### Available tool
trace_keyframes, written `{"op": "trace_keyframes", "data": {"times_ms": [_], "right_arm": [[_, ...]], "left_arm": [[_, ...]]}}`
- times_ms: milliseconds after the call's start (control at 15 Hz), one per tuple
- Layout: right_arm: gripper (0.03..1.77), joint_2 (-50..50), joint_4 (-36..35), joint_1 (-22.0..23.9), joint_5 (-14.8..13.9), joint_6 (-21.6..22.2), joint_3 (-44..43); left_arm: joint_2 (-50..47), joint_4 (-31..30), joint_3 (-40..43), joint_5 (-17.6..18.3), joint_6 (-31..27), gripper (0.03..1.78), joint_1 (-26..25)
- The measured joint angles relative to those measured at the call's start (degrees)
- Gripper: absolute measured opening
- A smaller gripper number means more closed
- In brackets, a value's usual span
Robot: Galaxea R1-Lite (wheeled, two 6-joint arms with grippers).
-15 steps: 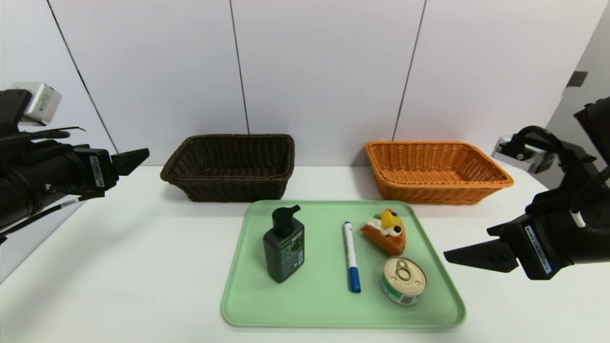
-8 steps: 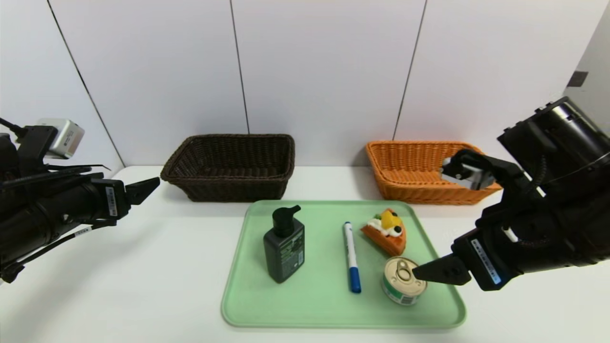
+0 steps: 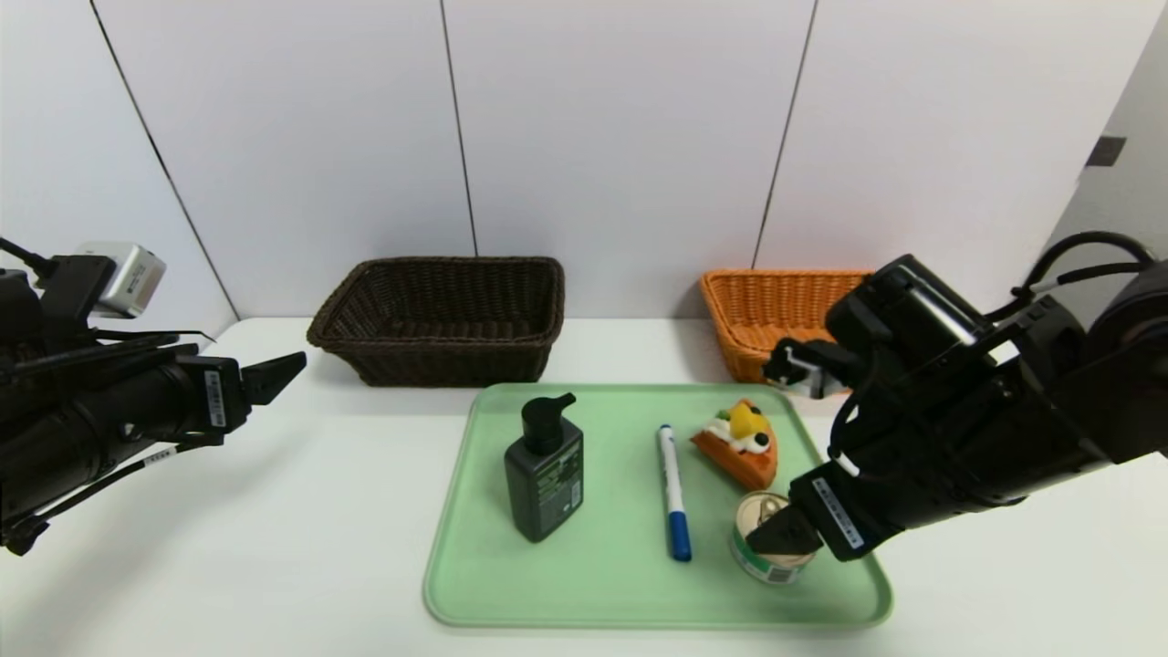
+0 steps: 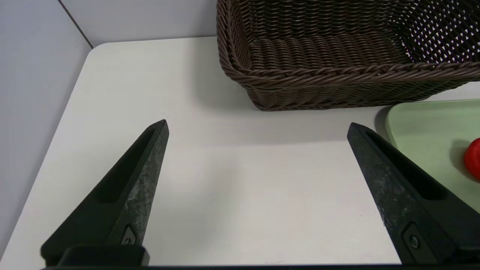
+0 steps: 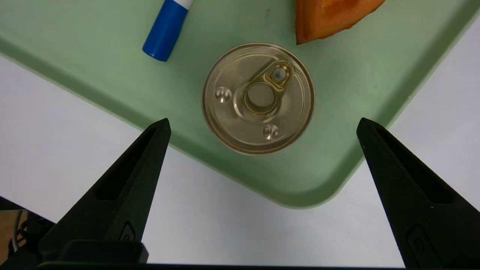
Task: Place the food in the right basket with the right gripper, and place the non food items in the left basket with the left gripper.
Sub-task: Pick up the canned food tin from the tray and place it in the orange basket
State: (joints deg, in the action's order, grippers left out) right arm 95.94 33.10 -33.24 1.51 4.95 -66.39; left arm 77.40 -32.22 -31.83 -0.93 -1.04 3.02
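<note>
Food can [image 5: 258,99] sits untouched; right gripper's [image 5: 263,119] fingers spread wide above (left gripper's [image 4: 258,122] too, holding nothing).

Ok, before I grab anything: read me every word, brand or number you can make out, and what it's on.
No text reads clearly.
Dark bottle: green and white label print, too small.
Can: side label, too small.
Marker: faint print, unreadable.

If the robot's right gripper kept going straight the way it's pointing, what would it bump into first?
Probably the round metal can with a pull tab, which sits ahead between the open fingers of the right gripper; how far down is unclear.
</note>
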Motion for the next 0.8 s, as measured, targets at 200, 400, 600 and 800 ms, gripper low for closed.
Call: {"op": "trace_keyframes", "data": {"times_ms": [200, 400, 600, 800], "right_arm": [[1.71, 2.60, -3.23, -0.10, -0.17, -0.05, 1.23], [1.71, 4.17, -6.40, -0.10, -0.41, -0.07, 3.06], [1.71, 5.39, -7.03, -0.07, -2.47, -0.11, 4.29], [1.71, 6.13, -7.08, -0.07, -2.66, -0.18, 4.55]], "left_arm": [[-0.09, -0.02, 0.13, 0.02, 0.05, 1.69, 0.00], [-0.06, 0.00, 0.02, 0.05, -0.11, 1.69, 0.02], [-0.02, -0.02, 0.13, 0.07, 0.05, 1.69, 0.04], [-0.06, 0.00, 0.09, 0.07, 0.02, 1.69, 0.00]]}}
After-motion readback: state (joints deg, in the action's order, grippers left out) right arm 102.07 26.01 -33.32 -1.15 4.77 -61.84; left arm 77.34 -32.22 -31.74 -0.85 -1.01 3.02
